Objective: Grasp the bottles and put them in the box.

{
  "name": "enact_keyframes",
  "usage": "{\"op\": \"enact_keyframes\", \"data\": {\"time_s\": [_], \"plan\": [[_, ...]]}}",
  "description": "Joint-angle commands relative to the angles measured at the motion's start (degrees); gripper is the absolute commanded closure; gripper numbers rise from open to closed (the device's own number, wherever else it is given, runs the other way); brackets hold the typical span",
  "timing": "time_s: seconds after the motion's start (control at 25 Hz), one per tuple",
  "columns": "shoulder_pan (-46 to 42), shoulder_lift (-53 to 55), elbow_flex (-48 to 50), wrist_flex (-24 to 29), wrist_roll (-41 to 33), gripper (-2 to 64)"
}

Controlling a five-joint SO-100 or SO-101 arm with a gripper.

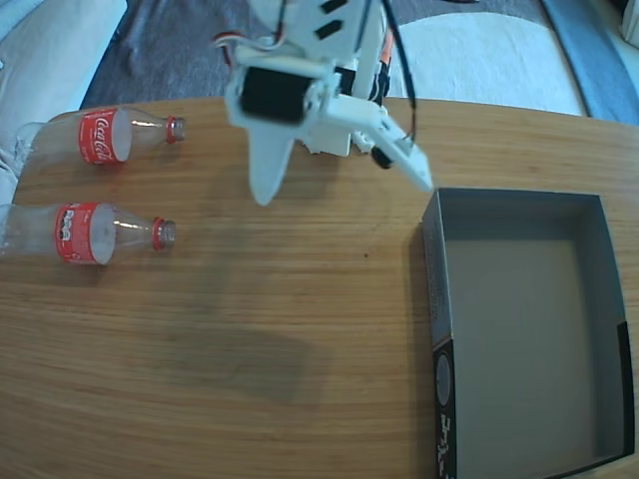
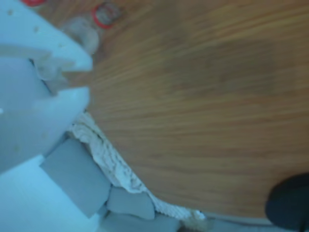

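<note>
In the fixed view two clear bottles with red labels lie on their sides at the table's left, open necks pointing right: the far bottle (image 1: 110,135) and the near bottle (image 1: 90,232). The grey box (image 1: 433,299) stands open at the right with nothing in it. My white gripper (image 1: 344,192) hangs above the table's far middle, between bottles and box. It is shut and holds nothing. The wrist view shows a white finger (image 2: 43,111) at the left and a bottle's red neck ring (image 2: 104,14) at the top.
The wooden table (image 1: 280,329) has a curved edge. A pale textured cloth (image 2: 111,164) and grey floor lie beyond it in the wrist view. A dark blurred shape (image 2: 289,203) sits in that view's bottom right corner. Grey and white fabric (image 1: 479,50) lies behind the table.
</note>
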Motion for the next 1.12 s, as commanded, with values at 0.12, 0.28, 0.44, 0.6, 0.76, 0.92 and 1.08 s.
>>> {"op": "enact_keyframes", "data": {"time_s": [0.12, 0.28, 0.44, 0.6, 0.76, 0.92, 1.08], "plan": [[5.8, -5.63, -8.61, 4.48, -11.51, 61.3], [10.46, -9.14, -10.72, 7.21, -17.84, 61.3], [15.73, -13.54, -13.62, 10.55, -24.87, 61.3], [19.78, -16.52, -17.58, 13.1, -28.65, 61.3], [22.15, -18.11, -19.51, 15.12, -32.7, 61.3], [25.58, -18.81, -19.78, 15.56, -37.97, 61.3], [29.79, -18.72, -17.05, 15.03, -41.31, 61.3]]}}
